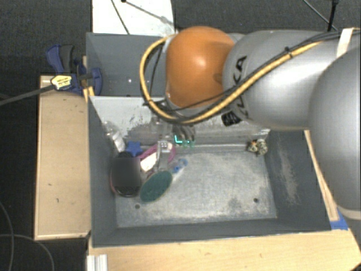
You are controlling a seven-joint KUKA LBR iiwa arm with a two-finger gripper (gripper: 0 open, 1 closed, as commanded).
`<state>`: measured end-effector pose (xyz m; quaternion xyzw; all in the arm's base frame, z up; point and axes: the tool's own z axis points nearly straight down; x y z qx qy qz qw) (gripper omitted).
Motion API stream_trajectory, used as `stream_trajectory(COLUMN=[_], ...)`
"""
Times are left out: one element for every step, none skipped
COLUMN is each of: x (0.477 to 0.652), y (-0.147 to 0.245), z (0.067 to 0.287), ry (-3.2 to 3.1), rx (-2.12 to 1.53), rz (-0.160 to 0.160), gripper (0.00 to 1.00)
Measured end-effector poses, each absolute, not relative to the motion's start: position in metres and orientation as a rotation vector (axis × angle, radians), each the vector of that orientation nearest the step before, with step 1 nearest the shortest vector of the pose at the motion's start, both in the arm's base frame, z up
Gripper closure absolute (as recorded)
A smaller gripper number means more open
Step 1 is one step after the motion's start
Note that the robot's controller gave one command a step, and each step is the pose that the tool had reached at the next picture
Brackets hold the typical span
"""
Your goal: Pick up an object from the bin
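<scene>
dull grey metal bin (225, 182), its floor scuffed and matt. a black object (125, 174) with a soft sheen. a dark green round pad (155, 186), matt and rough-looking. the arm's silver shell (293, 83) and orange cover (197, 66), smooth and glossy.

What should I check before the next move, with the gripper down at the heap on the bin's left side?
1. Gripper over the heap: ok, right by the pink-and-white thing.
2. Anything held: cannot tell.
3. Target free of neighbours: not ok, the black rounded thing and dark green oval crowd it.
4. Small brass-coloured thing out of the way: ok, it lies apart by the far wall.
</scene>
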<state>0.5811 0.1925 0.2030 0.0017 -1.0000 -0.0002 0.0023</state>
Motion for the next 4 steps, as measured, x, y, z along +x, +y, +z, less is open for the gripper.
stream_trajectory(x=[0.538, 0.533, 0.534, 0.528], y=[0.227, 0.206, 0.208, 0.192], z=[0.211, 0.086, 0.090, 0.290], ry=[-3.084, -3.109, -3.115, -3.123], rx=[0.604, 0.416, 0.412, 0.429], rz=[-0.003, 0.002, -0.002, -0.004], gripper=[0.00, 0.00, 1.00, 1.00])
